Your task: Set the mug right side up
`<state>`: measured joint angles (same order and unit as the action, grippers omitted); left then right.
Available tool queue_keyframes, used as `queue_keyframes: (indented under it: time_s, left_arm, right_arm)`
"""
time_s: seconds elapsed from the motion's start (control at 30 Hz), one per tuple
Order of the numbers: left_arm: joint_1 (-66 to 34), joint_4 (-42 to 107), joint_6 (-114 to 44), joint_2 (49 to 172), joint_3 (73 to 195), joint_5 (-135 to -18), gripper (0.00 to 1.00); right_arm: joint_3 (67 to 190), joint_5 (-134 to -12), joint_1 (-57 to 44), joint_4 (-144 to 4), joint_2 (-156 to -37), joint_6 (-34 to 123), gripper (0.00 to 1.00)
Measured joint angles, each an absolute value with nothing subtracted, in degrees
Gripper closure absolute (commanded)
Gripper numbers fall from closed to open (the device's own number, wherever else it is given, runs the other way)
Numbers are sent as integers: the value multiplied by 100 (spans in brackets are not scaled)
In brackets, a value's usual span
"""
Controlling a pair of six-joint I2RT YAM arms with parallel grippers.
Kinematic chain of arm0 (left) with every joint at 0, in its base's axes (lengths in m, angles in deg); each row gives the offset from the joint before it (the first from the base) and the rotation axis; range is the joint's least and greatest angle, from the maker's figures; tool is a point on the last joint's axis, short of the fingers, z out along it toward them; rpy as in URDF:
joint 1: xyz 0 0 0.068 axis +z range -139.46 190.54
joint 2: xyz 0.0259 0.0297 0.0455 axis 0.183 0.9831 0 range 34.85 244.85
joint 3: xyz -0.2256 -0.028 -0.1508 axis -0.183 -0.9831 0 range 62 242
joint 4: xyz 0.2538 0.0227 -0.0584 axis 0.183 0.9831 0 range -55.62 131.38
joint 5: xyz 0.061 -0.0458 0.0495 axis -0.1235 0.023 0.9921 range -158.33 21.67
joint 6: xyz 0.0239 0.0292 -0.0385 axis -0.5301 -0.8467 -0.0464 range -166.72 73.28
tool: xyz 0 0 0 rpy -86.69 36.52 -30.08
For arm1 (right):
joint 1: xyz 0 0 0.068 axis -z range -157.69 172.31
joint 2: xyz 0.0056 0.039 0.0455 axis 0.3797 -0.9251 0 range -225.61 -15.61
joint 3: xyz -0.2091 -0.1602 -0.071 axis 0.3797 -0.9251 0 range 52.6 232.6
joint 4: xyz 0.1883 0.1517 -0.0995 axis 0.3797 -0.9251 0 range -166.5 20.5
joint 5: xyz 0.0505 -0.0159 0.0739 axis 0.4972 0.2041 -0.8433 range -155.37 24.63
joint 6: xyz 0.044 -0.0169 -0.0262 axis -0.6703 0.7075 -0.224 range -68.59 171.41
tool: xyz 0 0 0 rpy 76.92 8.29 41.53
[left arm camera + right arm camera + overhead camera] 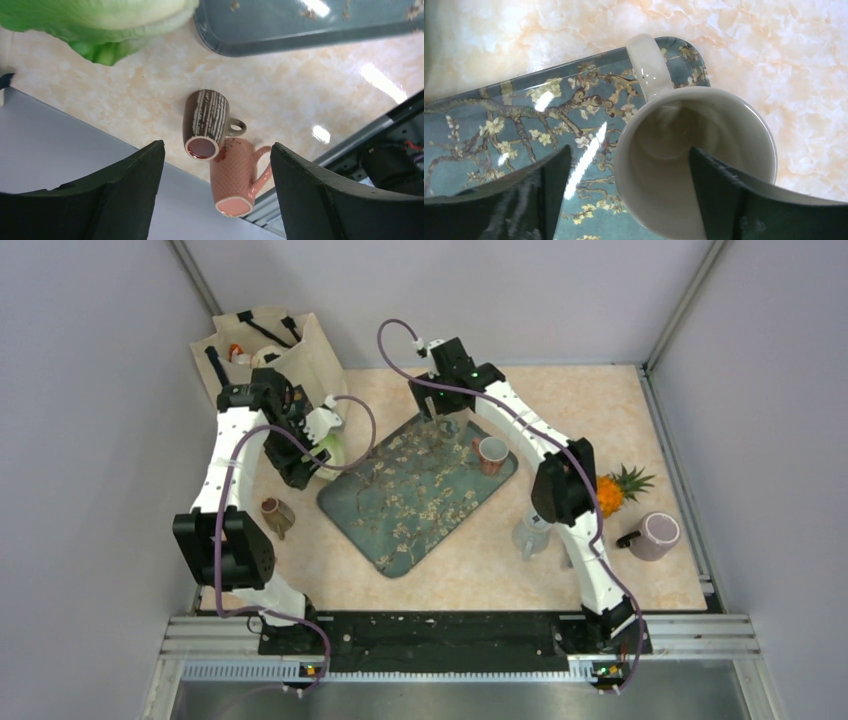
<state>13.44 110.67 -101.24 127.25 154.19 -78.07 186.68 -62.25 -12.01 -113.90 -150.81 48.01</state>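
A cream-lined mug (490, 452) stands right side up on the floral tray (400, 520), near its far right corner. In the right wrist view the mug (664, 145) shows its open mouth, with the handle pointing away. My right gripper (629, 155) is open above it; one finger (734, 200) overlaps the mouth and the other is off to the left over the tray (499, 130). In the top view the right gripper (437, 418) hangs over the tray's far end. My left gripper (312, 465) is open and empty. It hangs (217, 146) above a brown striped mug (206, 122).
The brown mug (275, 515) stands upside down left of the tray, with a pink dotted mug (235, 175) beside it. Lettuce (325, 455) lies by the left gripper and a bag (265, 350) stands at the back left. At the right are a pineapple (615, 490), a pale grey mug and a purple mug (655, 535).
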Motion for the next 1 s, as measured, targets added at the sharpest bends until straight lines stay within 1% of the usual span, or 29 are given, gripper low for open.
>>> queue_keyframes:
  time_s: [0.1, 0.23, 0.33, 0.5, 0.57, 0.67, 0.77, 0.83, 0.97, 1.0]
  left_arm:
    - [1342, 11242, -10503, 12633, 15198, -7761, 20]
    - [1309, 11259, -11333, 12167, 14321, -7796, 20]
    - [1182, 11183, -12194, 11730, 13633, -7949, 22]
    - [865, 10868, -13445, 11610, 13076, -7868, 28]
    - [835, 10588, -13956, 11597, 12721, -7645, 28]
    - [850, 10206, -14448, 11599, 12300, -7329, 25]
    - [874, 9915, -14489, 11625, 12380, -7265, 18]
    - [902, 9762, -14142, 11769, 12693, -7287, 16]
    - [994, 9268, -12618, 12176, 13388, -7151, 14]
    - [1047, 9191, -12096, 12259, 13524, -7117, 8]
  right_arm:
    - [18668, -6339, -1201, -11342, -15030, 4843, 1]
    - [18510, -6564, -1201, -11261, -14672, 4910, 1]
    - [18012, -6752, -1201, -11102, -14025, 4983, 1]
    - [17031, -7012, -1199, -10793, -12786, 5037, 1]
    - [16773, -7073, -1199, -10717, -12478, 5039, 1]
    - [16458, -7163, -1199, -10616, -12257, 4998, 1]
    - [16202, -7226, -1199, -10538, -12228, 4878, 1]
    - [16017, -7237, -1199, -10536, -12228, 4805, 1]
    - [15715, -7163, -1199, -10549, -12147, 4729, 1]
    - [15628, -7135, -1199, -10553, -12078, 4725, 1]
